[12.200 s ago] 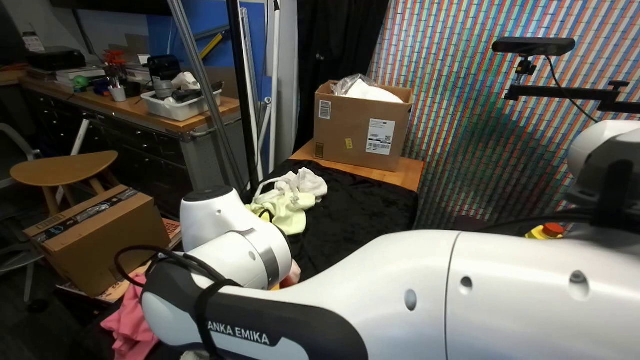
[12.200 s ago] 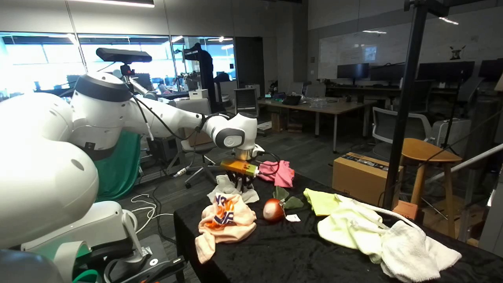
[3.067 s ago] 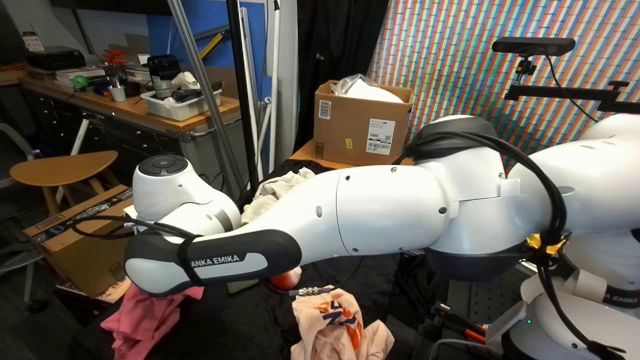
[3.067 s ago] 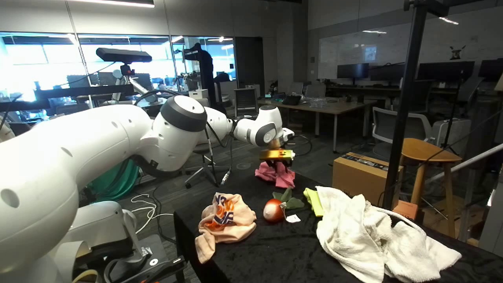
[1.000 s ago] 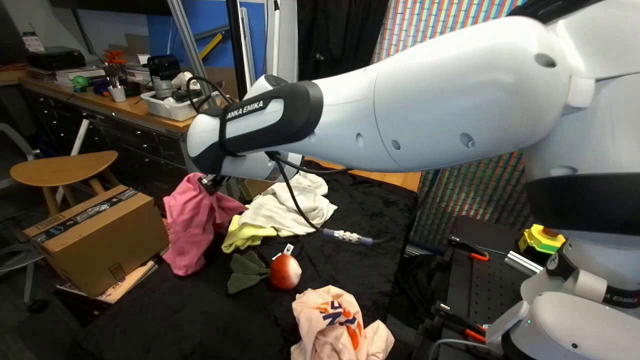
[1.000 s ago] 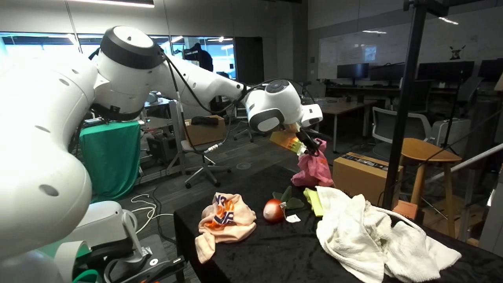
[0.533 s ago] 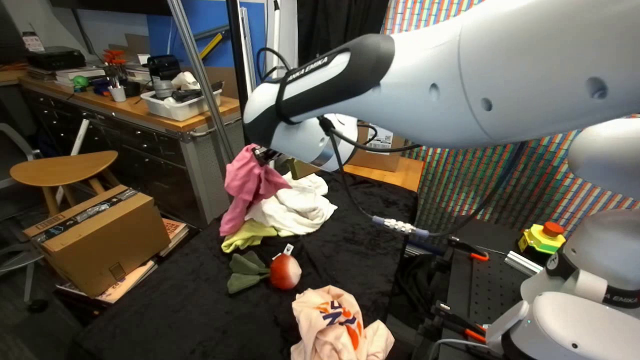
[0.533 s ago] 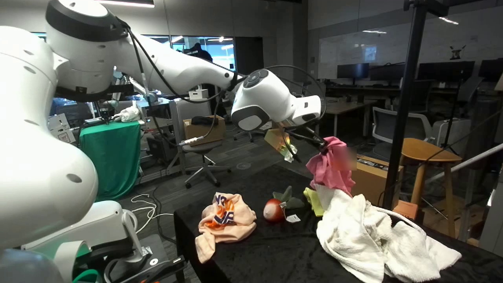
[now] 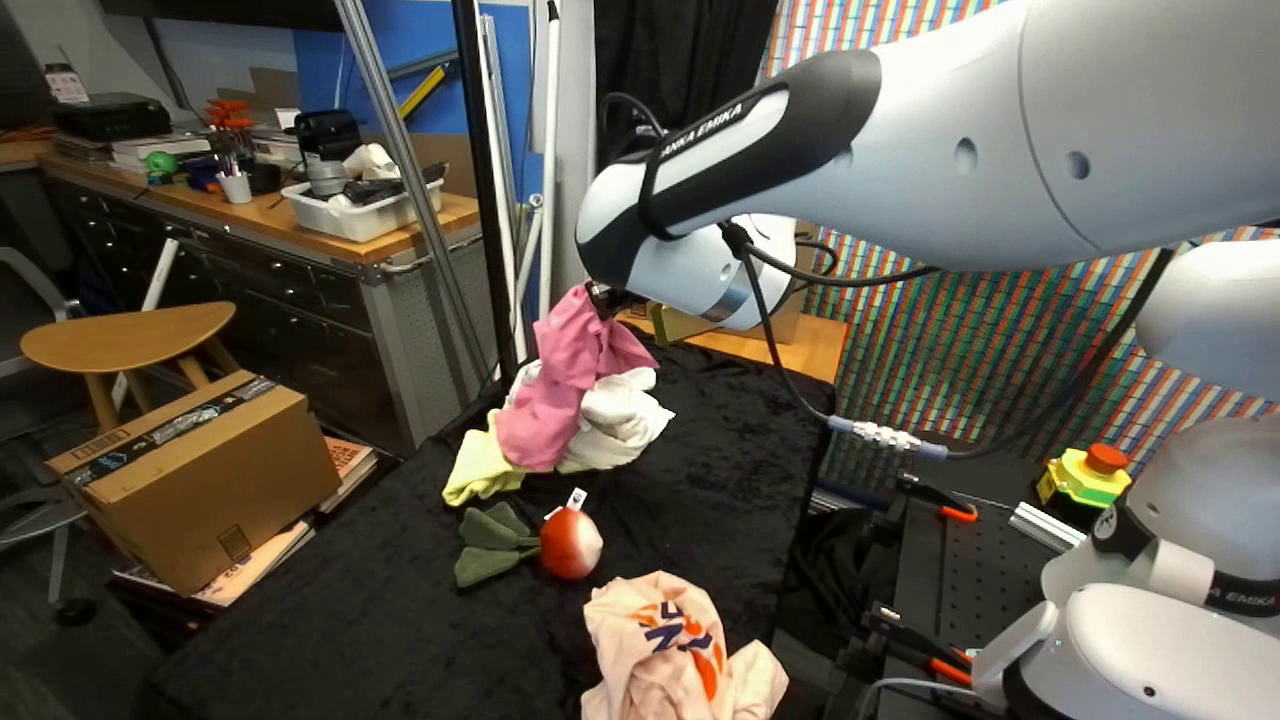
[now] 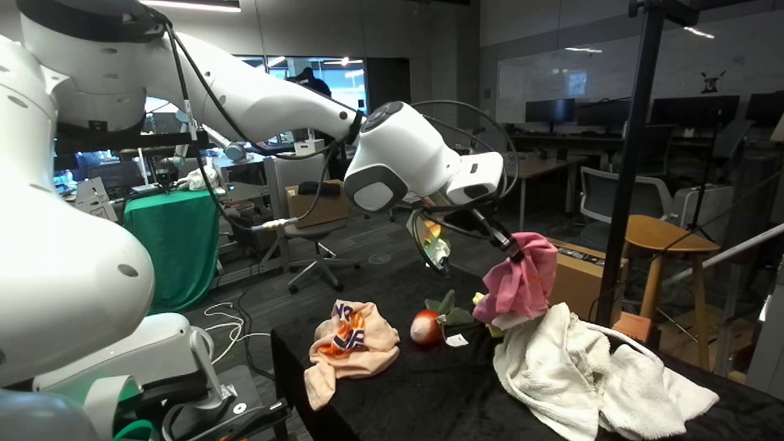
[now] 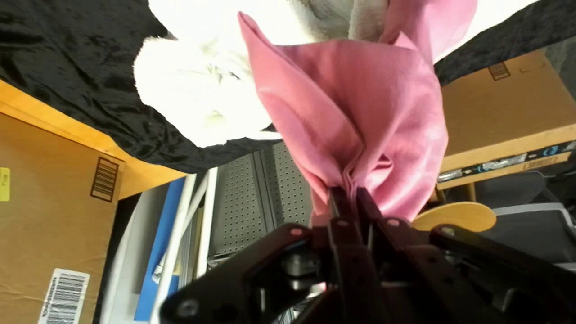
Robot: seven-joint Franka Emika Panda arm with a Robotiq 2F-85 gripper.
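Gripper [image 11: 350, 194] pinched tight, fingertips almost together, bunched fold of pink cloth [image 11: 396, 117] caught between them. It hangs above heap of white toweling [image 10: 551, 373] on black-draped table [image 9: 720, 480]; can't tell from here whether lower end touches. Yellow cloth [image 9: 478, 468] peeks out just beside toweling. Red-and-white plush vegetable [image 9: 572, 545] with green leaves lies near; peach printed cloth [image 10: 361, 352] sits crumpled, well apart from toweling.

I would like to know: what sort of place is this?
Most likely a robotics lab with office space: a robot arm, a cluttered workbench and a row of monitors point to it.
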